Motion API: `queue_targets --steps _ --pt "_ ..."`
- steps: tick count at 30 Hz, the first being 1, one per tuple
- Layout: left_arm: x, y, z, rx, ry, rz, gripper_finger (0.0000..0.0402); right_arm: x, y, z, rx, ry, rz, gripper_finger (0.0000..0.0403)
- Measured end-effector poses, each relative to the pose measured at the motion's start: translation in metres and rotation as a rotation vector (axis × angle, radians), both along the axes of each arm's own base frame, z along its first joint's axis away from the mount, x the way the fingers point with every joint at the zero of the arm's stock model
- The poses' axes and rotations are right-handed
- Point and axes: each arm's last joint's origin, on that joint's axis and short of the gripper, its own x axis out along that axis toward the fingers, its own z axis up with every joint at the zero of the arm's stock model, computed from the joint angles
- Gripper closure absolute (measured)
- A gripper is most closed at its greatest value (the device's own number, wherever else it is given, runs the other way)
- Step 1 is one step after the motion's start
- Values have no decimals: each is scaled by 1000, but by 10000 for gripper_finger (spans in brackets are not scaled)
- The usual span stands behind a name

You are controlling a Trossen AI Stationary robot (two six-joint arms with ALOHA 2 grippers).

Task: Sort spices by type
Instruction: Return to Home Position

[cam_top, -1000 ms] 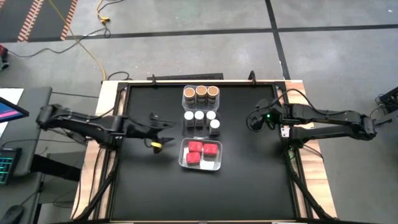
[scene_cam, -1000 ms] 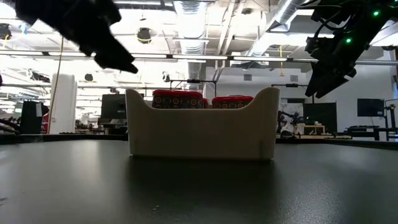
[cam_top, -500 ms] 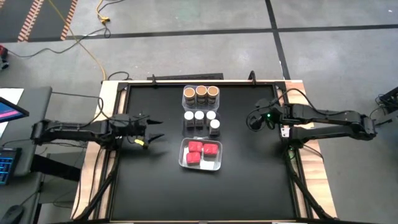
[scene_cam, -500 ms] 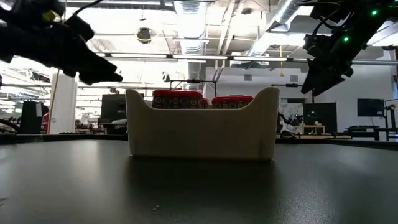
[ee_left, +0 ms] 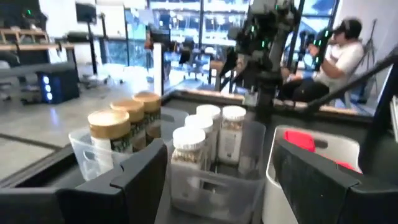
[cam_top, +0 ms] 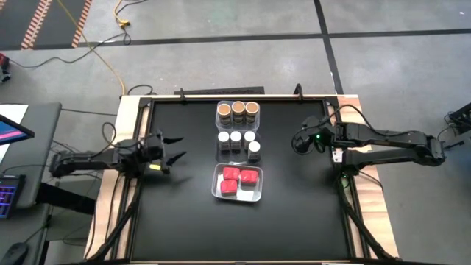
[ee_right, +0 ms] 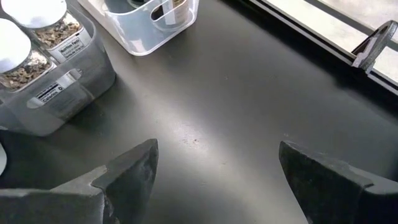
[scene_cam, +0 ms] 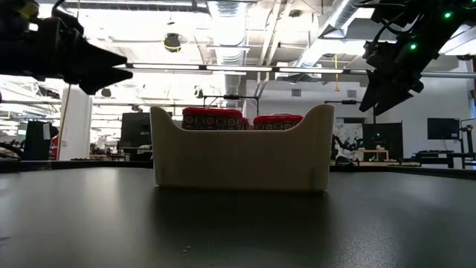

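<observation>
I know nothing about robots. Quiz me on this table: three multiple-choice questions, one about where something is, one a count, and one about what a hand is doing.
1. What colour are the tops of the jars in the middle bin of the three?
A. red
B. white
C. tan

2. How many tan-topped jars are there?
A. one
B. five
C. three

3. The left hand is:
A. open and empty
B. clamped on a jar
C. down inside a bin

Answers:
1 B: the white-topped jars stand between the other two bins.
2 C: the high view shows three tan tops in a row.
3 A: its fingers are spread with nothing between them, off to the left of the bins. The right hand waits open on the right side.
</observation>
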Motion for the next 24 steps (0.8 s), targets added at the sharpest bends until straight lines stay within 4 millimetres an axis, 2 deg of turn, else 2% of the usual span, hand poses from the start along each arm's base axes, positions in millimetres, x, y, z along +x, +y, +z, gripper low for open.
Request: queue_targets --steps 4,11,22,24 --pt "-7 -1 2 18 -36 -12 122 0 0 0 -2 2 3 39" --pt "-5 -5 -2 -4 -6 -157 122 0 0 0 -2 7 7 39" --pt "-5 -4 -3 -35 -6 -131 122 0 0 0 4 -4 -4 39" --pt "-5 -4 -3 -37 -6 -131 122 1 4 0 -7 15 59 39"
